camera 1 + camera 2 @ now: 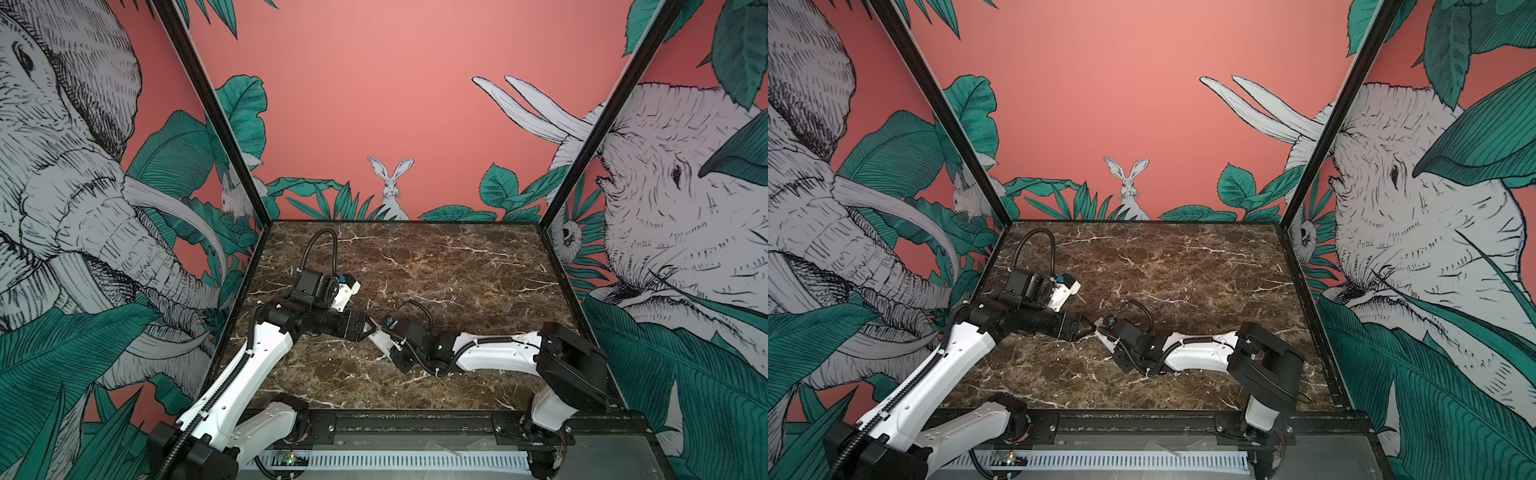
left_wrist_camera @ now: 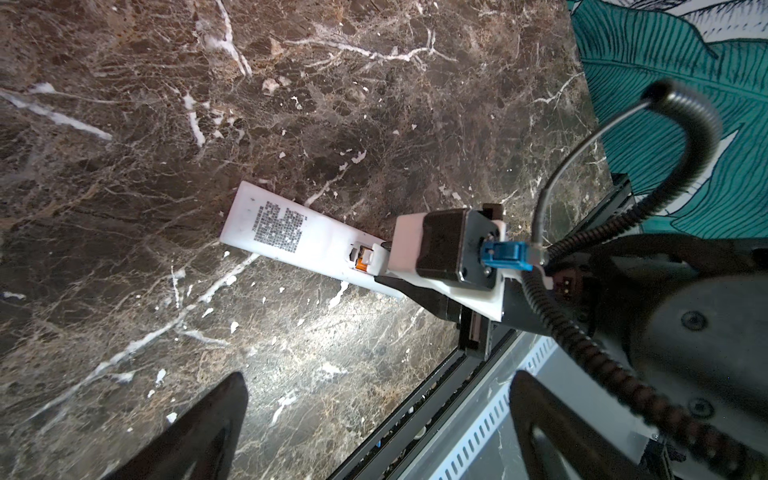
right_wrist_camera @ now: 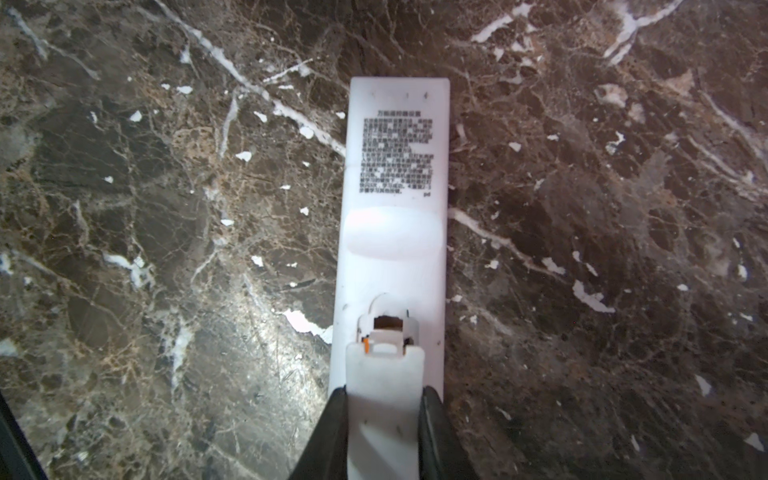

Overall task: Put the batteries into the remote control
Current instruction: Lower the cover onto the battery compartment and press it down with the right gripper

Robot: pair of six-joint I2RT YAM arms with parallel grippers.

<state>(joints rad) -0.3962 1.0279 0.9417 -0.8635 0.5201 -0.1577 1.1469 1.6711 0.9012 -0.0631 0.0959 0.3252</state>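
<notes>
On the left, the white-and-black left arm reaches in well above the dark brown marble tabletop with white veins point(image 1: 457, 270), and its left gripper point(image 1: 366, 328) points toward the middle of the table; in the left wrist view its two black fingers point(image 2: 199, 432) stand wide apart with only bare marble between them, holding nothing. Just to the right of that gripper, near the centre of the table and toward the near side, lies the slim white plastic remote control point(image 3: 395, 257), flat on the marble with its back up, so the dark printed label faces the cameras. In both top views only a short white strip of it point(image 1: 382, 345) point(image 1: 1106, 337) shows beside the right arm's wrist. At the end of the remote nearest the right arm the battery compartment is partly uncovered, and a thin orange battery point(image 2: 362, 261) shows there as a sliver (only one can be made out; point(image 3: 365, 344) marks its edge). Over that same end sits the small white rectangular cover point(image 3: 384, 411), lying lengthwise on the remote and reaching up to the opening. The right gripper point(image 3: 384, 388), coming in from the right, has its black jaws narrowed onto the two long sides of this cover, pinching it between them.
</notes>
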